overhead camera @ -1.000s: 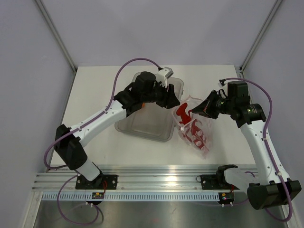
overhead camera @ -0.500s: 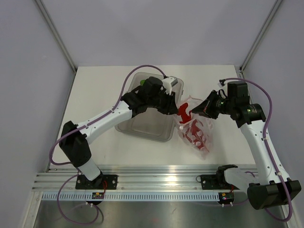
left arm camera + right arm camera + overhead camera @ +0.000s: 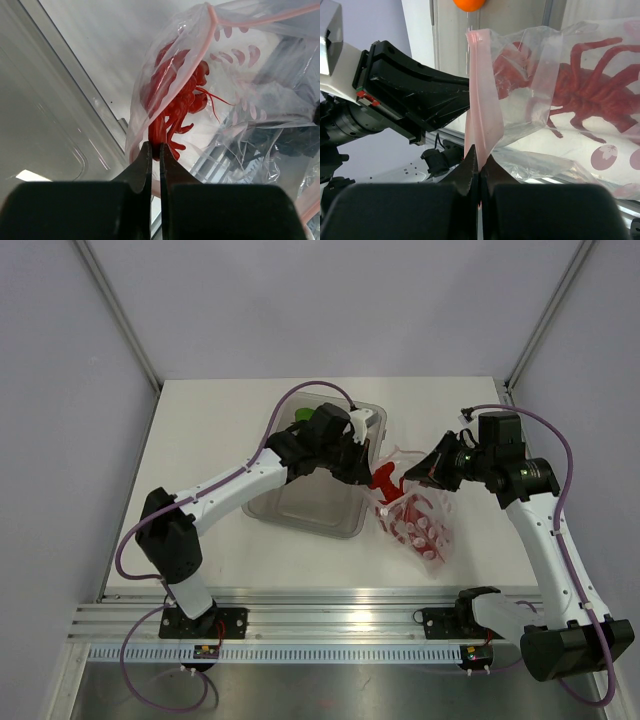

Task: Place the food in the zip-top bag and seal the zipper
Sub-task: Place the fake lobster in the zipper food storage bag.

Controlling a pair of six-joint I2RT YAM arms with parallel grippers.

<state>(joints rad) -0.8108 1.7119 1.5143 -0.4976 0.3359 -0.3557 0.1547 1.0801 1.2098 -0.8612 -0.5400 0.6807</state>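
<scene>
My left gripper point(image 3: 368, 472) is shut on the tail end of the red lobster point(image 3: 385, 478). In the left wrist view the gripper point(image 3: 155, 146) holds the lobster point(image 3: 175, 100) head-first inside the mouth of the clear zip-top bag point(image 3: 240, 100), past the pink zipper strip point(image 3: 204, 37). My right gripper point(image 3: 428, 472) is shut on the bag's mouth edge and holds it up; in its wrist view point(image 3: 479, 157) the pink zipper point(image 3: 482, 100) is pinched between the fingers. The bag point(image 3: 415, 525) hangs to the table. The green pepper point(image 3: 302, 415) lies in the tray. The orange fruit point(image 3: 469, 4) shows beyond the bag.
A rigid clear rectangular tray point(image 3: 300, 505) stands left of the bag, under my left arm. The metal rail point(image 3: 340, 605) runs along the near table edge. Grey walls close in the left, back and right sides.
My left gripper has moved down with the lobster, pushing it into the bag's mouth. The bag has bulged and shifted slightly. My right gripper has held still on the bag's edge.
</scene>
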